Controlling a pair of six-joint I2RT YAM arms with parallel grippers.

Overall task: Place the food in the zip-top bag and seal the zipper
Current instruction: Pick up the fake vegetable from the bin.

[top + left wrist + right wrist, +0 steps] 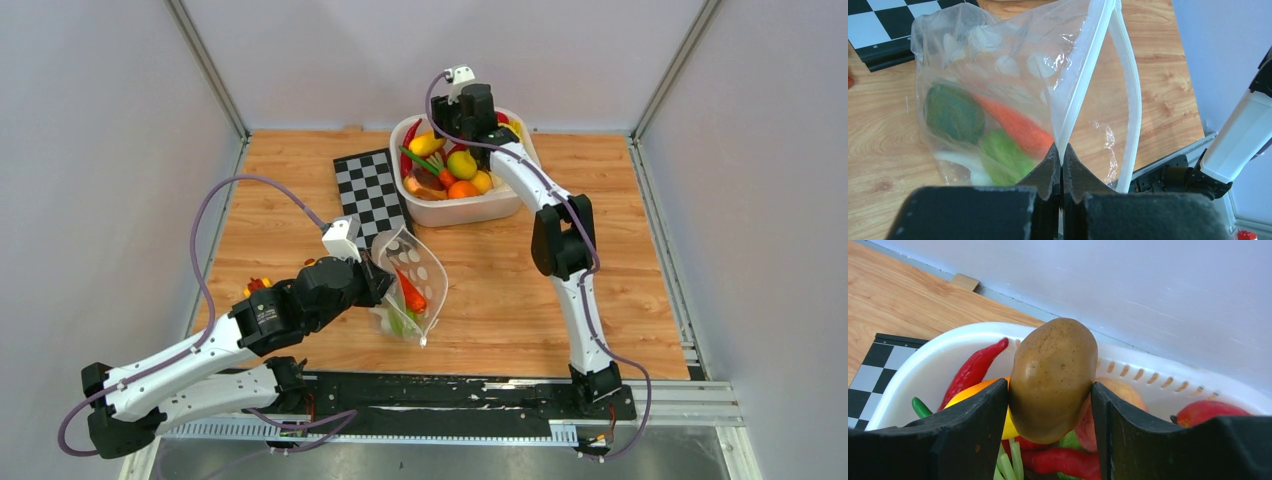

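Observation:
The zip-top bag hangs above the table with its mouth open. My left gripper is shut on one side of the whitish zipper. Inside the bag lie an orange carrot, a dark green piece and a light green piece. My right gripper is over the white tub, with both fingers pressed against a brown potato. In the top view that gripper sits at the tub's far side, and the potato is hidden there.
The tub at the back holds more food, among it a red chilli, an orange and a red fruit. A checkerboard lies left of the tub. A small red and yellow toy sits by the left arm.

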